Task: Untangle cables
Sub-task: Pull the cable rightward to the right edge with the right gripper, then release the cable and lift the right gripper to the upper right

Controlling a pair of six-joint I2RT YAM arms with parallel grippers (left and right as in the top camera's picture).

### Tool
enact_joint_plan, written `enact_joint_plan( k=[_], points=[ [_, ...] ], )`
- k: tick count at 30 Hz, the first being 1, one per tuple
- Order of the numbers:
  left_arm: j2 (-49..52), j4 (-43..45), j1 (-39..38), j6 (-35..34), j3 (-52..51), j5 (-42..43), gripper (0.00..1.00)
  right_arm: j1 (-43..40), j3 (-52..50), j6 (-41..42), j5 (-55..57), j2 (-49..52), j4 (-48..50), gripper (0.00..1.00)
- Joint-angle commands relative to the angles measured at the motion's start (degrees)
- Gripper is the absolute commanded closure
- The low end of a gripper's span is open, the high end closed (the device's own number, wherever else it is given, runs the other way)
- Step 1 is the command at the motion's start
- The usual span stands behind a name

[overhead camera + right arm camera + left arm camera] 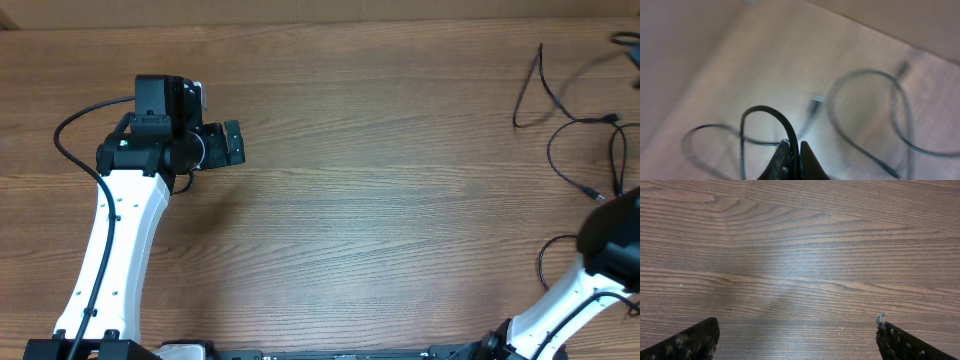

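Operating remotely, I am working two arms over a wooden table [400,200]. The left gripper [797,330] is hovering over bare wood on the table's left side, its fingers spread wide and holding nothing. The right gripper [792,148] is squeezing its fingers together, pinching a loop of the cables [762,107]. These are lying in loose, open curves near the table's far right edge, well apart from the left arm. The right wrist view is blurred, so I cannot make out the plugs clearly.
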Motion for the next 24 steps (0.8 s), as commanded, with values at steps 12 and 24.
enact_joint_plan(
  k=[12, 24],
  points=[
    [-0.6, 0.1, 0.2, 1.1, 0.5, 0.4, 0.00, -6.1, -0.1, -3.1, -16.1, 7.5, -4.3, 0.00],
    [-0.6, 0.1, 0.2, 1.1, 0.5, 0.4, 0.00, -2.0, 0.0, -7.2, -17.8, -1.4, -8.7, 0.00]
  ],
)
